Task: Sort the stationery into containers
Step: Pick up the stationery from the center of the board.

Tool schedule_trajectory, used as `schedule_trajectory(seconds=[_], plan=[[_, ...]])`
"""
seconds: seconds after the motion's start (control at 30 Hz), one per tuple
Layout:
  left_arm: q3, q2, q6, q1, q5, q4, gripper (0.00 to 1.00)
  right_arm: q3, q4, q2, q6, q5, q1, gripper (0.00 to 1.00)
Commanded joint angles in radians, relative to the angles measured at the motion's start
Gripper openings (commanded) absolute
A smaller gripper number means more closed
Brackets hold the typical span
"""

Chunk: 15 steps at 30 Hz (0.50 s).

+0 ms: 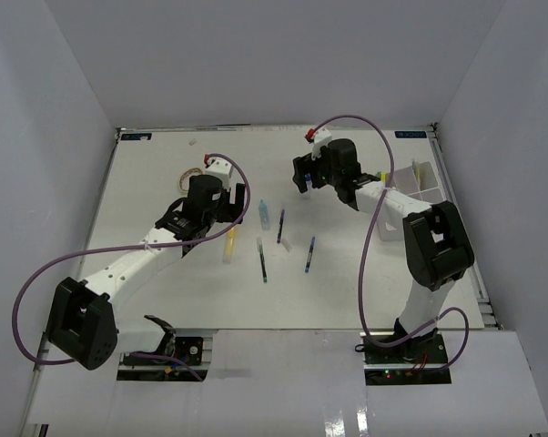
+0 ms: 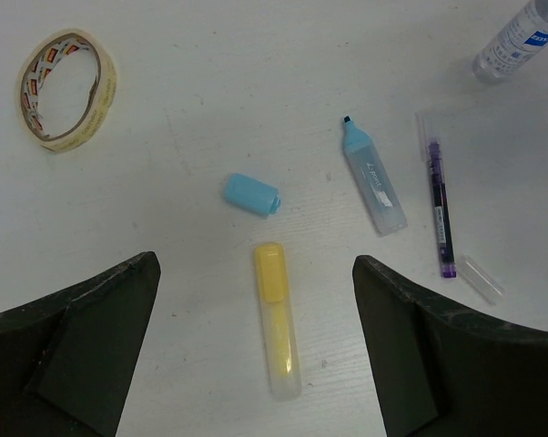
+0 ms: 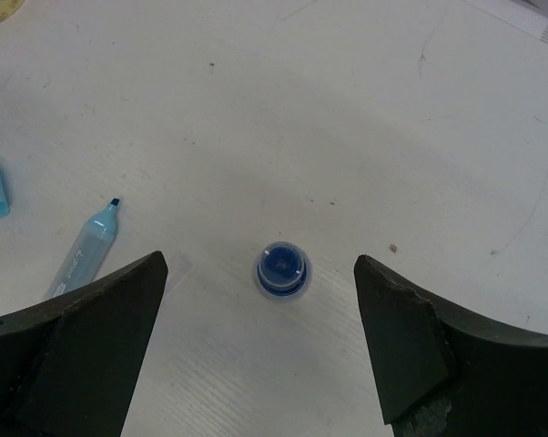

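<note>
My left gripper [image 2: 256, 269] hangs open over a yellow highlighter [image 2: 277, 314] that lies flat between its fingers without touching them. Beyond it lie a light-blue cap [image 2: 251, 194], a light-blue highlighter [image 2: 374, 177], a purple pen [image 2: 440, 209] and a clear cap [image 2: 482, 279]. My right gripper [image 3: 260, 264] is open above a small clear bottle with a blue cap [image 3: 282, 268] that stands upright on the table, apart from both fingers. The white divided container [image 1: 427, 179] sits at the right edge, behind the right arm.
A roll of tape [image 2: 66, 89] lies at the far left of the table. A black pen [image 1: 262, 259] and a blue pen [image 1: 310, 255] lie near the middle, and the yellow highlighter [image 1: 229, 244] to their left. A clear bottle [image 2: 520, 36] shows at the left wrist view's corner.
</note>
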Motion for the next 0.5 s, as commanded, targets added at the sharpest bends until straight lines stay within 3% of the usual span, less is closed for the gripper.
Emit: schedule_trajectory(seconds=[0.0,0.27,0.47], plan=[[0.038,-0.009,-0.006,0.002,0.011,-0.002,0.98,0.063,0.054,0.035,-0.01,0.028,0.001,0.89],[0.041,-0.006,-0.006,0.002,0.02,-0.002,0.98,0.064,0.074,0.092,0.001,0.029,0.0,0.7],[0.041,-0.009,-0.004,0.002,0.021,-0.002,0.98,0.063,0.083,0.092,0.006,0.04,0.0,0.46]])
